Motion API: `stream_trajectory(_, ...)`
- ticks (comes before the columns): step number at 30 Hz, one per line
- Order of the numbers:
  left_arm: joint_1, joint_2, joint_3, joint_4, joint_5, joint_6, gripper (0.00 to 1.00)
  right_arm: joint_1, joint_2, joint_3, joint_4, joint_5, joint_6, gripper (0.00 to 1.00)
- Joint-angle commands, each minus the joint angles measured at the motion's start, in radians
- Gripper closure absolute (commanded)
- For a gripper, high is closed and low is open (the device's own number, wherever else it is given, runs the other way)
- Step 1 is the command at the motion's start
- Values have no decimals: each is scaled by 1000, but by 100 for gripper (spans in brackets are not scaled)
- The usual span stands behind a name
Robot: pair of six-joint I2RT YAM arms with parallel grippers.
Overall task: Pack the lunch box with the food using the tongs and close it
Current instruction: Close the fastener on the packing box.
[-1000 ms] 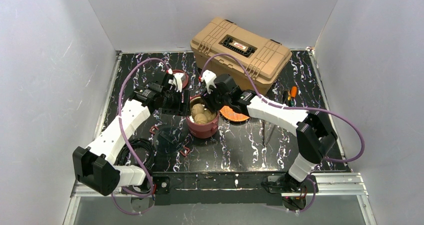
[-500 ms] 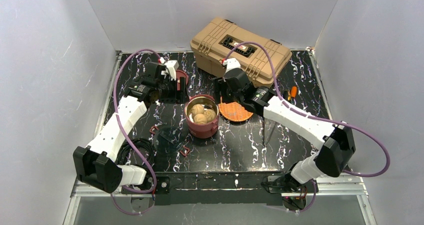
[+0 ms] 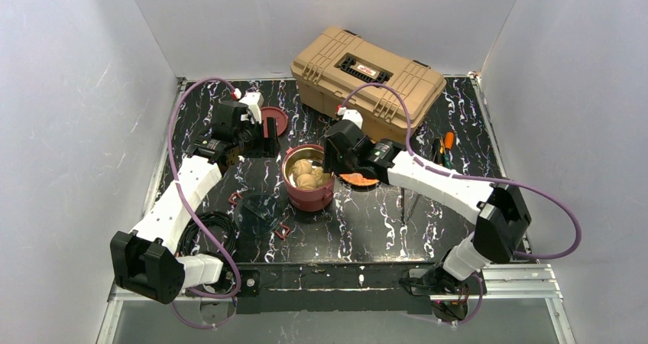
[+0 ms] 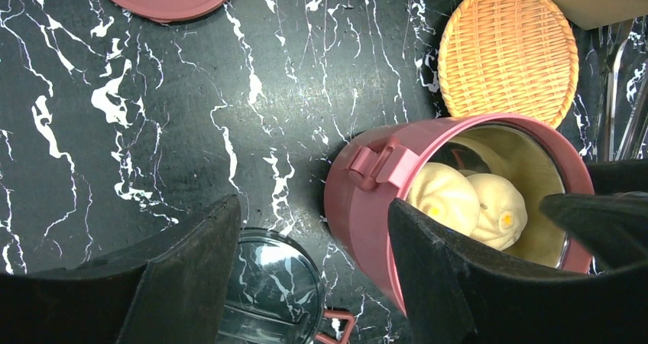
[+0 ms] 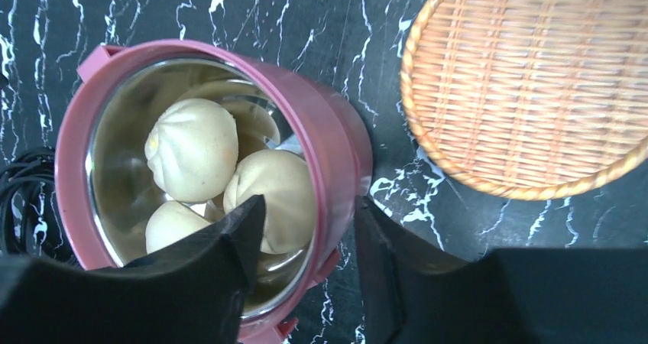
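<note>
The lunch box's maroon bowl stands open mid-table with three beige buns inside. A flat maroon lid lies behind it to the left. My right gripper is open and straddles the bowl's right rim, with one finger over the buns and the other outside the wall. My left gripper hangs open and empty left of the bowl, above a clear lid. The tongs lie on the table to the right, apart from both grippers.
A tan toolbox sits at the back. An orange woven plate lies right of the bowl, partly under my right arm. Screwdrivers lie further right. Maroon clasp pieces and a black cable coil lie at the front left.
My right gripper swung back toward the toolbox, then returned to the bowl's right rim with its jaws narrower. My left gripper drew back and left, away from the bowl.
</note>
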State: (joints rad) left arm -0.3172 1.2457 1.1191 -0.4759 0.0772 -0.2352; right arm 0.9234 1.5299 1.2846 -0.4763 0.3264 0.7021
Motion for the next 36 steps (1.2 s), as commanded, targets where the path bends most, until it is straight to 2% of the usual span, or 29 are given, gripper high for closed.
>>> stream_trajectory(1, 4, -26, 2, 1, -17, 17, 31, 39, 41, 22, -21, 10, 31, 52)
stream_trajectory(5, 3, -30, -1, 0, -18, 20, 31, 53, 43, 24, -44, 47, 10, 72)
stream_trajectory(8, 3, -29, 1, 0, 10, 26, 31, 53, 45, 42, -48, 75, -83, 86)
stream_trajectory(11, 3, -26, 4, 7, 103, 29, 31, 52, 77, 93, -57, 77, -263, 91)
stream_trajectory(15, 4, -24, 11, 12, 192, 4, 31, 52, 156, 227, -149, 78, -470, 94)
stream_trajectory(19, 4, -36, 9, 15, 241, -9, 31, 52, 203, 280, -182, 60, -601, 93)
stream_trajectory(24, 3, -19, 17, 1, 280, -22, 32, 52, 212, 237, -138, 6, -791, 93)
stream_trajectory(30, 4, -13, 8, -10, 284, -33, 32, 51, 224, 223, -103, 34, -923, 91)
stream_trajectory(32, 4, -5, 1, -17, 298, -35, 33, 52, 226, 230, -94, 35, -934, 81)
stream_trajectory(34, 4, 6, -3, -29, 306, -35, 34, 52, 225, 236, -80, 24, -926, 65)
stream_trajectory(36, 3, 17, -5, -40, 308, -32, 36, 52, 216, 242, -67, 21, -897, 55)
